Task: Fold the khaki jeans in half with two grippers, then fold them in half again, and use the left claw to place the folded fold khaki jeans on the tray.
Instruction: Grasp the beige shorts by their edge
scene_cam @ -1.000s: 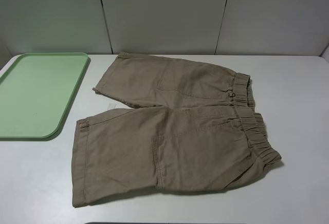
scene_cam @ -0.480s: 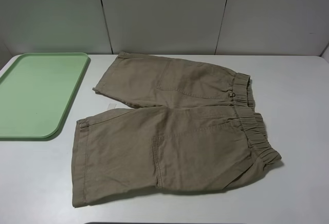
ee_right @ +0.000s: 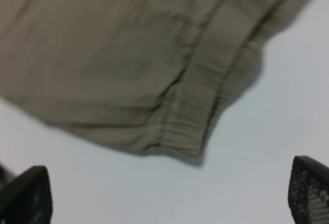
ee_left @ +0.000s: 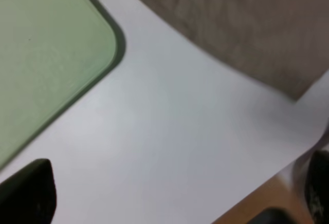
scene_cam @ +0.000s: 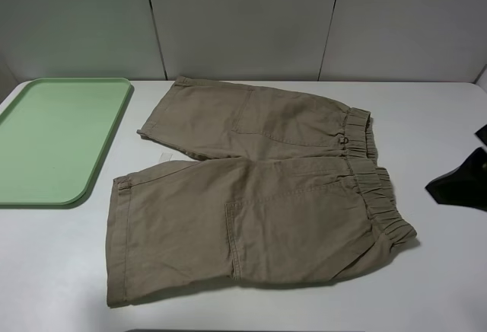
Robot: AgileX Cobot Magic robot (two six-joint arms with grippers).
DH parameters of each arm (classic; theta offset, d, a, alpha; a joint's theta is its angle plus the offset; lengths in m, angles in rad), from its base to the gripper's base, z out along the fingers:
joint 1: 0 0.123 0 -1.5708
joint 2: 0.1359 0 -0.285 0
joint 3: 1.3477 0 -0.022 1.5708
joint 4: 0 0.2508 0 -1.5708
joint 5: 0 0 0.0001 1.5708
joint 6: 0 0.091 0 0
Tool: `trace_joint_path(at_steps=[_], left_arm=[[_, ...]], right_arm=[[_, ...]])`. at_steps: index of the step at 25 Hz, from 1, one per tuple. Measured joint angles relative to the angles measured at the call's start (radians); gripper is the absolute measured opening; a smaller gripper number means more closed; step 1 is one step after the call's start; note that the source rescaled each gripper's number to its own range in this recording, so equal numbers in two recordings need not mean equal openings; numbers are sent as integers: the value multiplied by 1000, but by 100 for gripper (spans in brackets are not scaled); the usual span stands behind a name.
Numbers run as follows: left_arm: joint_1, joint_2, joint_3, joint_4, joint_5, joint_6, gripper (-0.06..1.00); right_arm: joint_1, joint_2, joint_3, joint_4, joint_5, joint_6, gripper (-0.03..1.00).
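Nearest us, the left pincer (ee_left: 174, 185) hangs over the near left part of the white counter (ee_left: 169, 131), close to its near edge. Its wrist view is blurred. One black finger (ee_left: 28, 193) shows at one corner and a dark shape, which we take for the other finger, at the opposite corner. We read it as spread wide, with only counter between the fingers and nothing gripped.

The right pincer (ee_right: 169, 188) hangs over the counter just right of the waistband. Its fingers are wide apart and it grips nothing. In the high view we see it only as a black shape (scene_cam: 459, 183) at the right edge, apart from the cloth.

The khaki jeans (scene_cam: 259, 195) lie flat and unfolded in the middle of the counter. The gathered waistband (scene_cam: 377, 187) is to the right and both legs point left. The near leg ends in a cuffed hem (scene_cam: 118, 244) at the near left. The far leg (scene_cam: 228, 119) angles away from it, leaving a narrow gap between the two.

At the far left lies the pale-green tray (scene_cam: 53, 142). Its rounded near right corner is close to the near leg's cuff but not touching it. Behind the counter stand grey wall panels (scene_cam: 243, 20).
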Motion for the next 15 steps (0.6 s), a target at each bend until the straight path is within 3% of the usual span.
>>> trace_joint_path(at_steps=[3, 7, 10, 15], left_arm=[[-156, 109, 0, 113, -21, 14, 95], [-324, 247, 0, 161, -63, 22, 94], [-390, 350, 0, 152, -105, 26, 93], [-407, 499, 0, 82, -199, 106, 92]], right_arm=[[158, 89, 0, -81, -1, -9, 100], [332, 195, 0, -160, -5, -13, 100], [403, 263, 5, -186, -30, -14, 100], [417, 340, 109, -199, -164, -70, 100]])
